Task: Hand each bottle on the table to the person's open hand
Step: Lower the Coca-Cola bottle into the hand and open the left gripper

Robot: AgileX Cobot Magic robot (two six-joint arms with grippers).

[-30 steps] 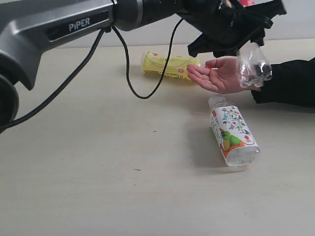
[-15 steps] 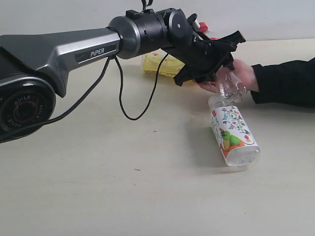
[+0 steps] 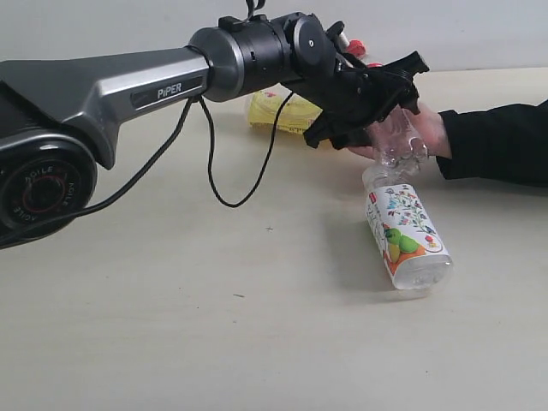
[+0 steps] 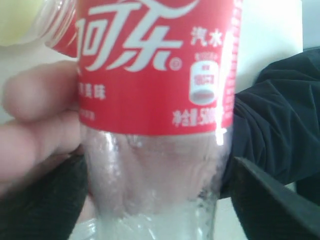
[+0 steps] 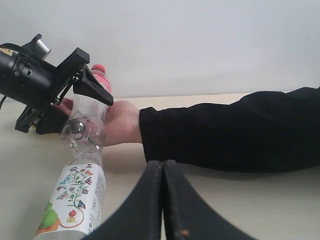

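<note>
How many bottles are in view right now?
3: the red-label bottle at the person's hand; floral-label bottle lying on the table near it; yellow bottle lying behind the arm. Others may be hidden.

Red-label bottle [image 3: 399, 147]: label hidden behind the left hand [image 3: 377, 98] in the exterior view; cap and base cut off in the left wrist view; whether the fingers press it cannot be told. Yellow bottle [image 3: 276, 112]: cap end covered by the left arm [image 3: 128, 81]. Person's open hand [image 3: 431, 128]: palm hidden under the bottle. Floral-label bottle [image 5: 75, 197]: base cut off in the right wrist view. Right hand [image 5: 162, 167]: only its finger ends in frame.
</note>
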